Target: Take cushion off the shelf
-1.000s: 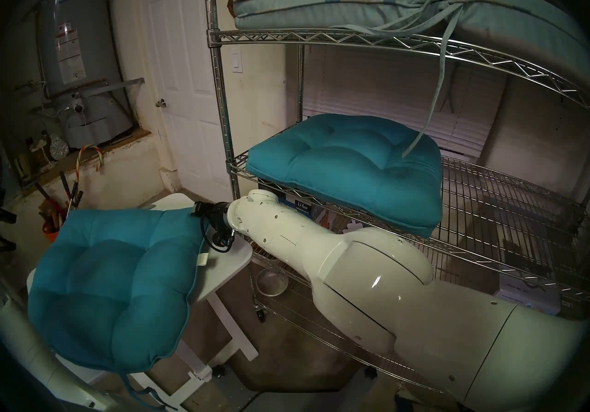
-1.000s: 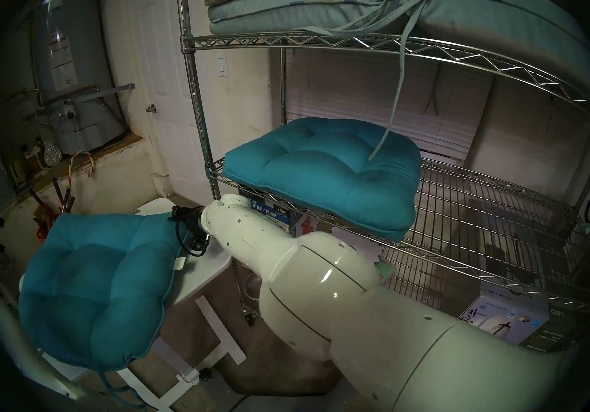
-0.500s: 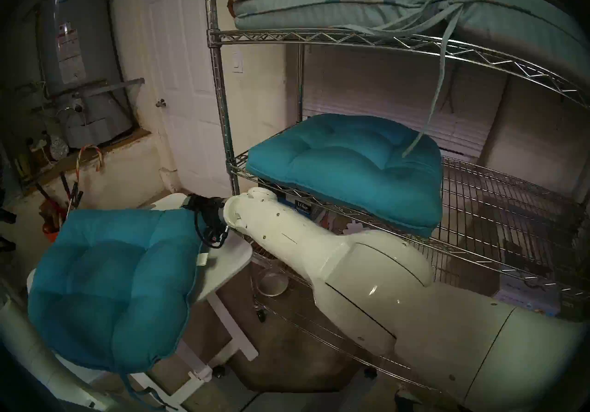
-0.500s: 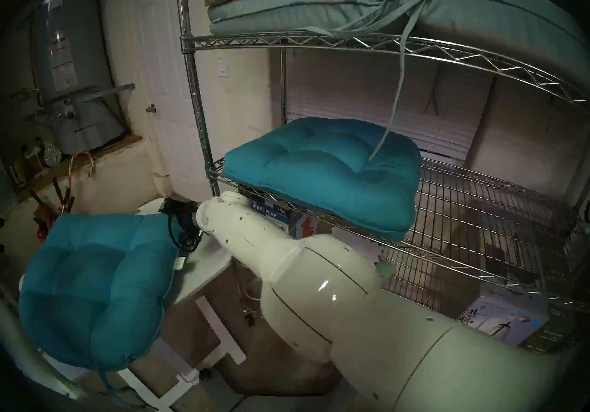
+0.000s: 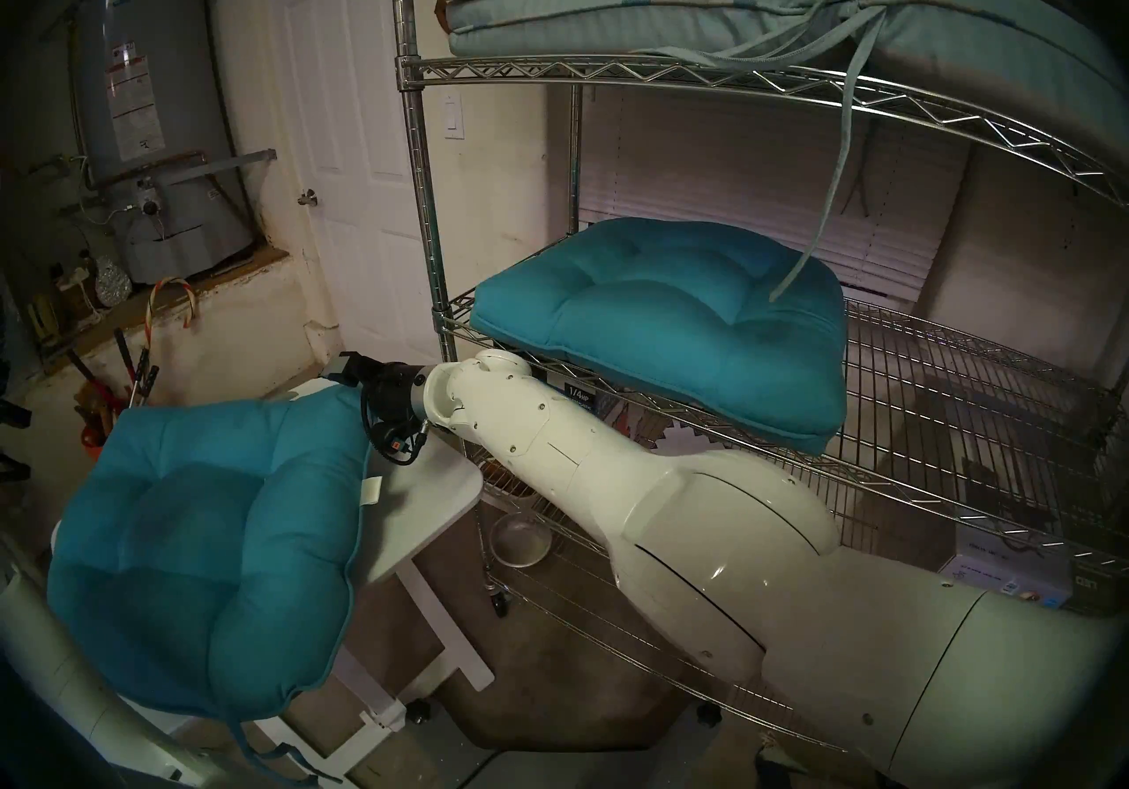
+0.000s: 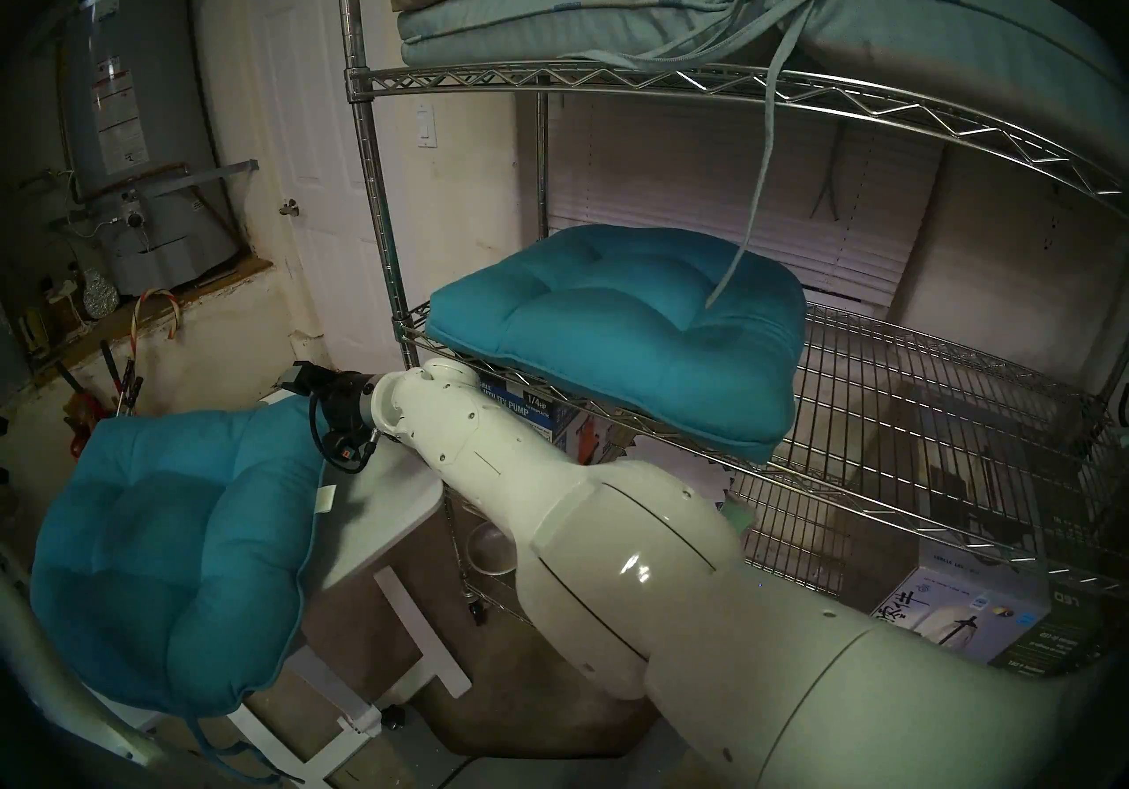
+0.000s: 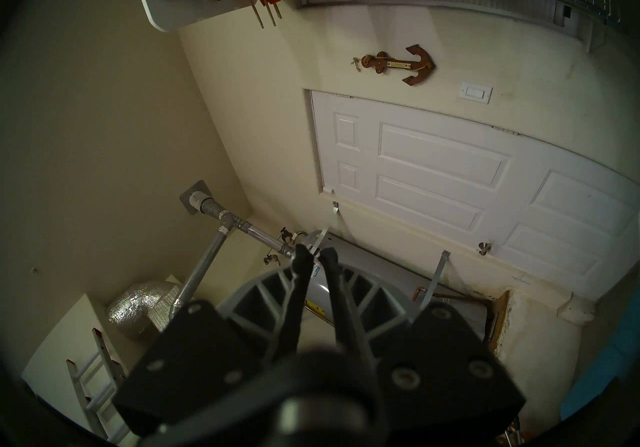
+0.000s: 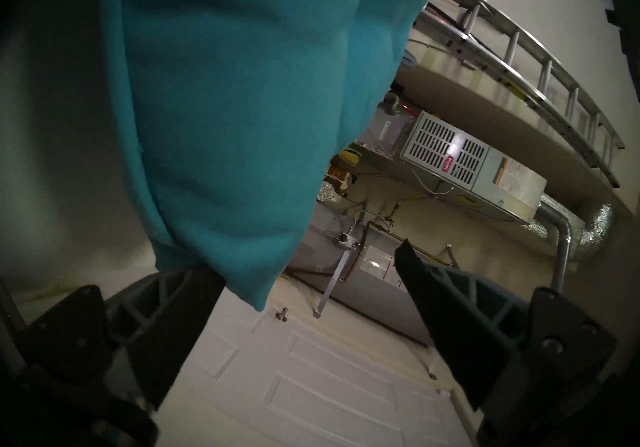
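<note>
1. A plump, tufted teal cushion (image 5: 201,549) of soft woven fabric lies on the smooth white desk (image 5: 427,500), overhanging its near edge, piped seam and tie cords dangling.
2. A second matching cushion (image 5: 666,323) rests on the shelf (image 5: 947,403), a chrome wire rack with zigzag-trimmed tiers and round posts; it juts over the front edge.
3. The right gripper (image 8: 304,283) has its ribbed black jaws spread wide, released, with the desk cushion's corner between them.
4. The left gripper (image 7: 315,259) has its jaws nearly together, a narrow gap between the tips, grasping nothing.
</note>
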Robot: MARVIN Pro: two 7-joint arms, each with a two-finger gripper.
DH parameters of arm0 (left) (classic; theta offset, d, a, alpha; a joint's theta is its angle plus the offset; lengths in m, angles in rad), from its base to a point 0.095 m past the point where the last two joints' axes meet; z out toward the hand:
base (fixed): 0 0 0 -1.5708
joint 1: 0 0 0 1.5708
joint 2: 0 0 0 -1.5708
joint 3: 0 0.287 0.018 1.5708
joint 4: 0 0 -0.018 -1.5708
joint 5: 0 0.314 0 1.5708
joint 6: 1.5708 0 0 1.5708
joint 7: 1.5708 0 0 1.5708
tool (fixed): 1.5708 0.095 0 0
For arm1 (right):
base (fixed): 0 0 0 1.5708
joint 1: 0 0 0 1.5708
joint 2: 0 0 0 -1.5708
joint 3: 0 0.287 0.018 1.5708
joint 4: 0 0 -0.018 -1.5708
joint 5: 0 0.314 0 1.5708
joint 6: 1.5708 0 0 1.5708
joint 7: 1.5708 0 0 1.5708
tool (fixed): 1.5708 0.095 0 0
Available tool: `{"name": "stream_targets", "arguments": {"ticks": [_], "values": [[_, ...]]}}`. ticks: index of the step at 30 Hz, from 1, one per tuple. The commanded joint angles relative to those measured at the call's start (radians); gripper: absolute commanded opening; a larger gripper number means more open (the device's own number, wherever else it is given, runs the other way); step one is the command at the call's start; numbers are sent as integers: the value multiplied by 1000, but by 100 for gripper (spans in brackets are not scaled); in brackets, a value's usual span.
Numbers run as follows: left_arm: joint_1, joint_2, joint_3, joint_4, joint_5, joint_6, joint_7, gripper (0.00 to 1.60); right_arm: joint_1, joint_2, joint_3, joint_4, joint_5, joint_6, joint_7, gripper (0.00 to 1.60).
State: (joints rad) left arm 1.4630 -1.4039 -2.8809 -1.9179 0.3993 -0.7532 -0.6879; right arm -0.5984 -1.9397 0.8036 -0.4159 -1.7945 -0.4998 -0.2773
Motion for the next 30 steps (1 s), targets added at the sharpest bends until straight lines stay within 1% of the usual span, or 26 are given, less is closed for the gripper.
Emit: {"name": "stream_targets", "arguments": {"ticks": [1, 4, 6, 7, 11, 14, 17, 19, 20, 22, 24, 25, 30], "values": [[0, 12, 1, -15, -2, -2, 6, 68, -38, 56, -3, -112, 0, -22, -39, 160], [0, 12, 1, -15, -2, -2, 6, 68, -58, 91, 0, -150, -1, -27, -38, 160], [0, 12, 1, -15, -2, -2, 6, 68, -63, 102, 2, -158, -1, -27, -38, 160], [0, 12, 1, -14, -2, -2, 6, 68, -74, 124, 4, -183, -2, -30, -39, 160], [0, 12, 1, -14, -2, -2, 6, 68, -94, 159, 9, -231, 0, -39, -48, 160], [-1, 12, 1, -13, -2, -2, 6, 68, -119, 186, 16, -291, 6, -51, -58, 160], [-1, 12, 1, -13, -2, -2, 6, 68, -122, 192, 18, -306, 7, -56, -65, 160], [-1, 12, 1, -13, -2, -2, 6, 68, -135, 205, 24, -345, 12, -66, -76, 160], [-1, 12, 1, -13, -2, -2, 6, 68, -135, 205, 24, -345, 12, -66, -76, 160], [-1, 12, 1, -12, -2, -1, 5, 68, -156, 223, 30, -391, 16, -76, -83, 160], [-1, 12, 1, -12, -2, -1, 5, 68, -158, 225, 31, -392, 17, -79, -87, 160], [-1, 12, 1, -12, -2, -1, 5, 68, -176, 236, 37, -430, 23, -87, -91, 160], [-1, 11, 1, -11, -2, -1, 5, 68, -211, 261, 56, -490, 40, -99, -107, 160]]}}
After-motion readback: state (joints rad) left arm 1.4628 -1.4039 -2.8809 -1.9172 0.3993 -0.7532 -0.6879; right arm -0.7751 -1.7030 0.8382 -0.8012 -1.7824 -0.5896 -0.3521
